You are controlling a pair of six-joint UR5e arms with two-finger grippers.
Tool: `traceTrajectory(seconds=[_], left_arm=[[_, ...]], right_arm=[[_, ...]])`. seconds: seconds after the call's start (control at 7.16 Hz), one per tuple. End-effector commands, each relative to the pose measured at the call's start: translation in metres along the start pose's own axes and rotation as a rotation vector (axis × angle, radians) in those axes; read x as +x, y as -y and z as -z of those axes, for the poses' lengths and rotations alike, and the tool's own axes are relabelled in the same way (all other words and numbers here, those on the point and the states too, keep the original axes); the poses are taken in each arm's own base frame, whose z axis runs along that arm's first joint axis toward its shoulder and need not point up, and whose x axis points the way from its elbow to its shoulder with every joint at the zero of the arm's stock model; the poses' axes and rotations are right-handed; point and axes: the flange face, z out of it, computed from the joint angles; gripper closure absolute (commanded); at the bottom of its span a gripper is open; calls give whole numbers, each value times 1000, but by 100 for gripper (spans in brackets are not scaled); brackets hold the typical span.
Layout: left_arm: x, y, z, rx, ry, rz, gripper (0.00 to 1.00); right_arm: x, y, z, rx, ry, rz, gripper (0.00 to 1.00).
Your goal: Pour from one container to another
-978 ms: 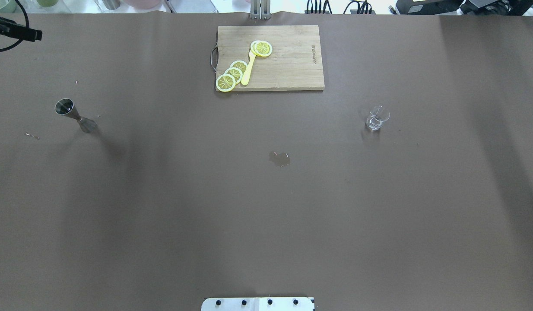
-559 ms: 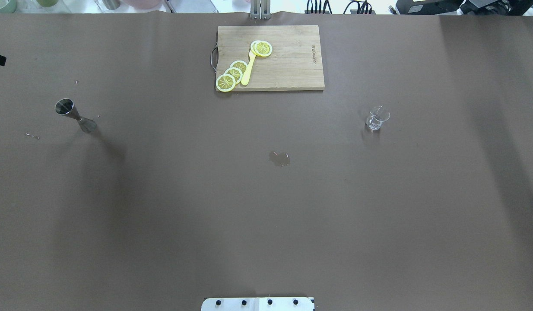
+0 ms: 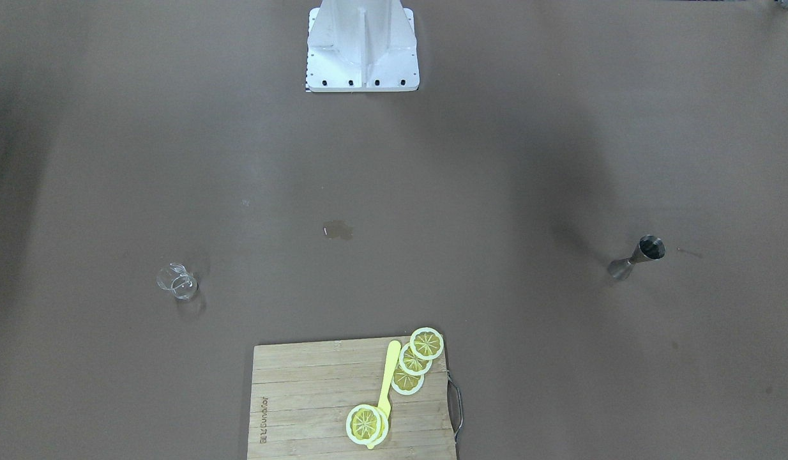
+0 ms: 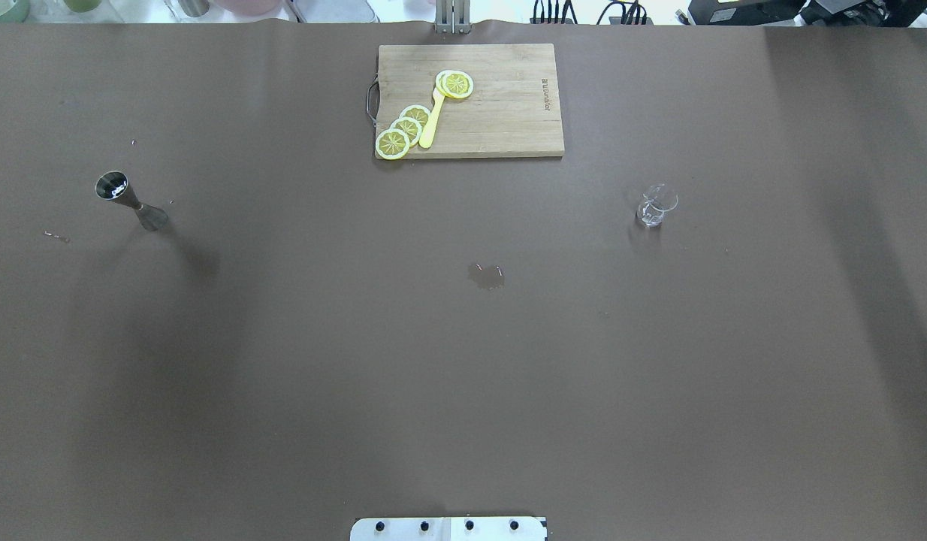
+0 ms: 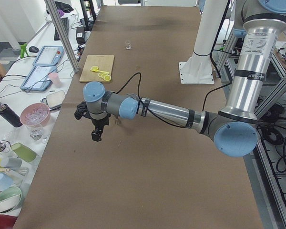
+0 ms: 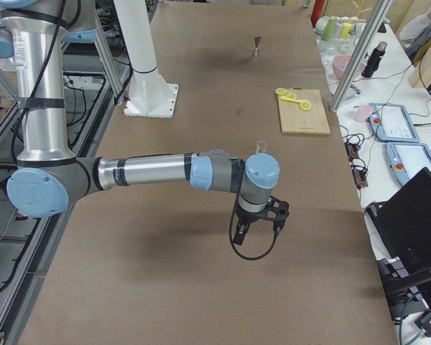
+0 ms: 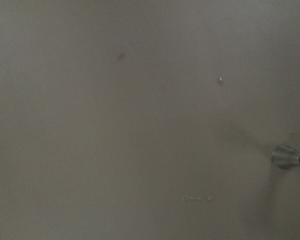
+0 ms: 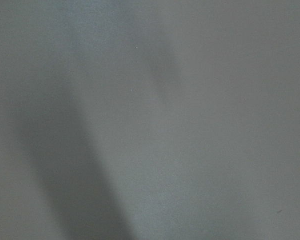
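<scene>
Neither container is in a grip. The jigger (image 4: 129,200) stands upright on the robot's left side of the table (image 4: 463,391). The beaker (image 4: 655,207) stands upright well apart from it on the right side. Nothing is tilted and nothing is lifted, so no pour is under way.

A small wet spill (image 4: 486,276) lies between the two, nearer the middle, which suggests liquid has been handled here. Whether the beaker holds any liquid is too hard to read. A glint shows in the jigger's cup, but its level cannot be judged. So the pictures do not settle whether the pour is done or yet to begin.

The left gripper (image 5: 96,137) hangs over the table's left end, with the jigger's foot (image 7: 286,156) at the edge of its wrist view. The right gripper (image 6: 238,231) hangs over bare table at the right end. Both show only from the side, so it cannot be told how wide either stands.

The table is covered in plain brown sheet with soft shadows. At its far edge a wooden board (image 4: 508,120) carries lemon slices (image 4: 403,131) and a yellow utensil. The white base (image 3: 362,48) sits at the near edge. Benches alongside hold cups, bowls, tablets and a laptop.
</scene>
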Motion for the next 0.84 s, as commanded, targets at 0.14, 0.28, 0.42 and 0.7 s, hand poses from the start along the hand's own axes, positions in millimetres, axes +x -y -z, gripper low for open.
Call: traceTrajectory(seconds=[0.14,0.28,0.42,0.7], left_arm=[[-43,-67,-25,-53,-3,89,1],[-41,-65,-26,-54,-6,89,2],[-45,-66,-30,-60,-10,96,2],[-45,-60,-32,-65,-9,145,2]], right_arm=[[-5,0,3,7,13,28,0],[-14,-2,7,17,15,112,0],[-14,-2,7,20,10,228,0],[-13,-3,7,18,12,262,0]])
